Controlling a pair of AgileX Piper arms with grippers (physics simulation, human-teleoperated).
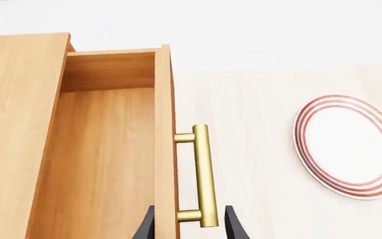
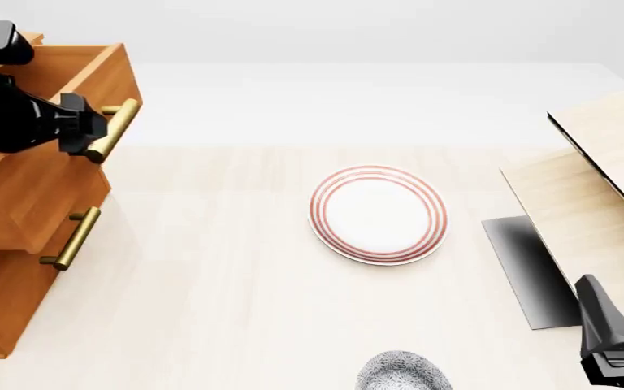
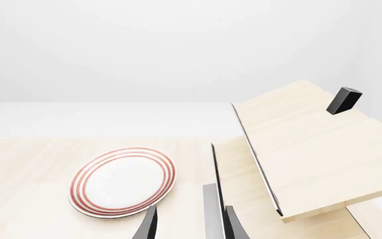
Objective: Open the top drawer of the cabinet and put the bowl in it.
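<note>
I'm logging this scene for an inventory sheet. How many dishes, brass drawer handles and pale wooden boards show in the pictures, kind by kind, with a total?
Dishes: 2, the plate and the bowl
Brass handles: 2, the top drawer's handle and the lower handle
Pale boards: 2, the tilted board and the flat board
Total: 6

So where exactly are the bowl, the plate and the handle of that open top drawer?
bowl [image 2: 403, 374]: front view, its speckled surface at the picture's bottom edge.
plate [image 2: 379, 214]: front view, its plain white middle.
top drawer handle [image 1: 202, 174]: left wrist view, the middle of the brass bar.
</note>
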